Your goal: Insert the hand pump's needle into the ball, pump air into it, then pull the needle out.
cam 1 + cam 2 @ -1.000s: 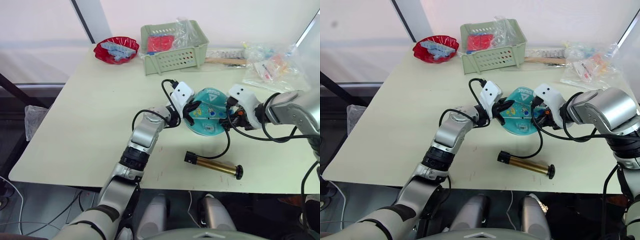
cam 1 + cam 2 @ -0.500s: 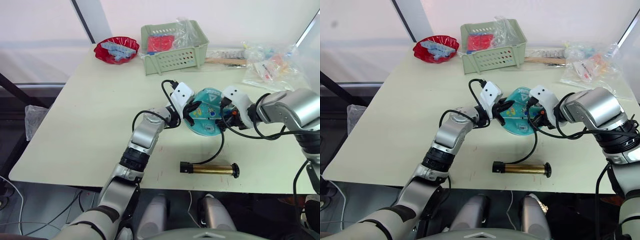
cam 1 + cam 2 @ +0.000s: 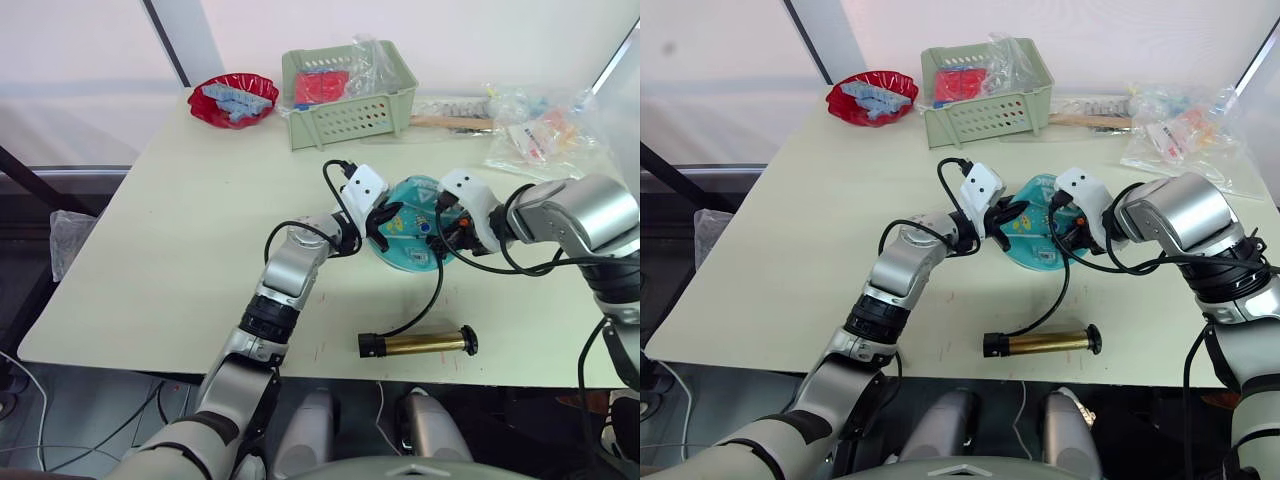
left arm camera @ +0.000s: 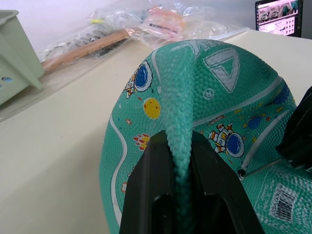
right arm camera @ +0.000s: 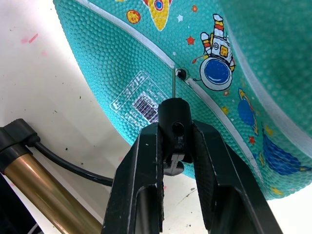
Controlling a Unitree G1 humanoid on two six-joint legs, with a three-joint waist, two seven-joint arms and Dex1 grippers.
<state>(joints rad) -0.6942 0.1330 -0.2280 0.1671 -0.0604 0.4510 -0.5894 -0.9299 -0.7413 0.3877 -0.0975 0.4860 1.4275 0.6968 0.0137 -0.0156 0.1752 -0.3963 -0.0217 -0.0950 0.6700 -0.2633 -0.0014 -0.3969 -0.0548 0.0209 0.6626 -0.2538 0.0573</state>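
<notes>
**Needle lined up on the ball's valve, tip just at the hole**

The needle [image 5: 173, 84] is the thing to watch.

Head views: the ball [image 3: 412, 238] is held limp and flattened above the desk [image 3: 180, 230], between the two arms. The left gripper [image 3: 378, 222] has hold of its left edge; the right gripper [image 3: 447, 228] comes in from the ball's right side. The hand pump [image 3: 418, 344] lies on its side near the front edge of the desk, its long axis running left to right, apart from both arms. Its hose [image 3: 432, 295] curves up from the pump's left end to the right gripper.

Left wrist view: the jaws are clenched on a raised fold of the ball's rubber, pinching it between the two fingers [image 4: 146, 195]. This pins the ball in place.

Right wrist view: the jaws are clenched on the needle's black fitting [image 5: 174, 122]. The thin pin points straight ahead along the fingers, towards the valve hole [image 5: 181, 74] on the ball's seam. The tip sits at or just beside the hole; whether it has entered I cannot tell.

Judgement: the right arm is the one to act, and the coming push should run along the pin's own axis into the hole. A sideways drift could bend the pin or skid it over the rubber.
</notes>
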